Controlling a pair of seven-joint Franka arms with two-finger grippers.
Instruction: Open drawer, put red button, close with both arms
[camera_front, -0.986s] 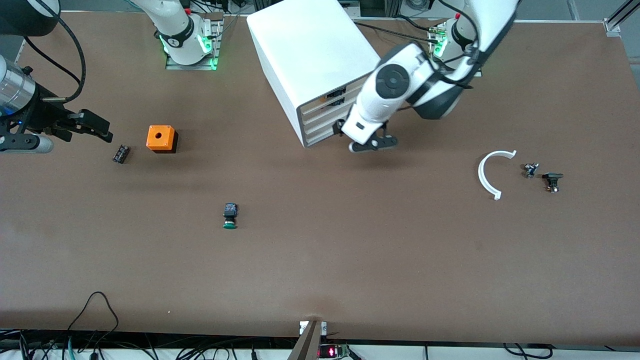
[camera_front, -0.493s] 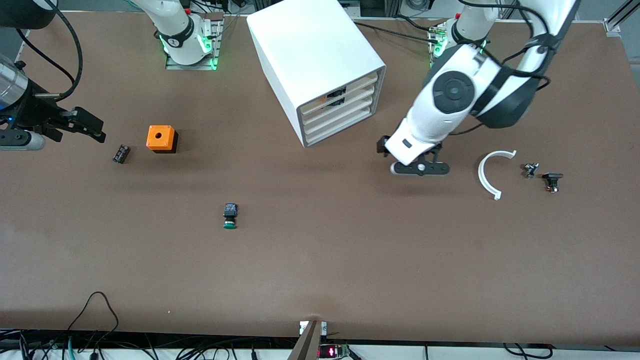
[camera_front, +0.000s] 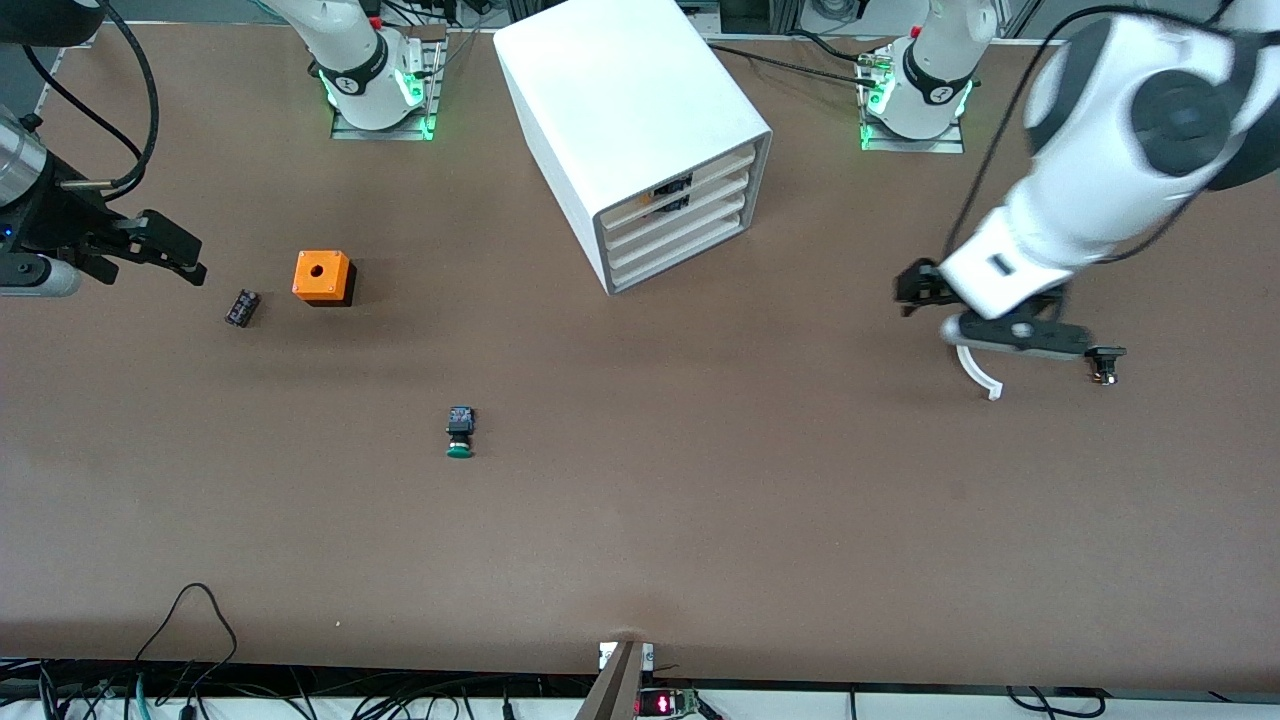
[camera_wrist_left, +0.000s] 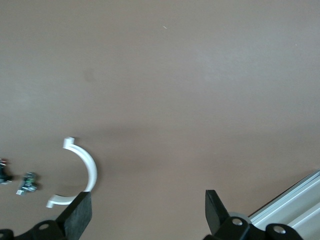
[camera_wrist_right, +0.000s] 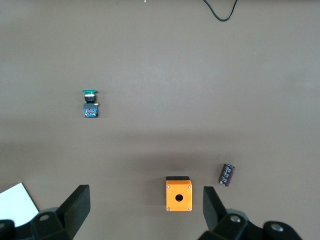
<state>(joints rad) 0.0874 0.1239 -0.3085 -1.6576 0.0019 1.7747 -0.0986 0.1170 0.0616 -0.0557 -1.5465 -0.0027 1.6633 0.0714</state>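
The big white cabinet (camera_front: 630, 110) stands between the arm bases. Its four cream drawer fronts (camera_front: 680, 225) are all pushed in. The red button shows in no view. My left gripper (camera_front: 1000, 335) hangs open and empty over a white plastic arc (camera_front: 978, 375) at the left arm's end of the table. In the left wrist view its fingers stand wide apart around bare table (camera_wrist_left: 146, 205). My right gripper (camera_front: 170, 250) hangs open and empty at the right arm's end. The right wrist view shows its open fingers (camera_wrist_right: 145, 197) beside an orange box.
An orange box with a hole (camera_front: 322, 277) and a dark capacitor (camera_front: 241, 307) lie near the right gripper. A green-capped button (camera_front: 460, 433) lies mid-table, nearer the camera. A small dark part (camera_front: 1104, 360) lies beside the arc (camera_wrist_left: 87, 167), with another small part (camera_wrist_left: 29, 183) close by.
The left arm has swung away from the cabinet's drawer fronts toward its own end of the table, and is still moving over the white arc. The right gripper has drifted slightly toward the table edge.
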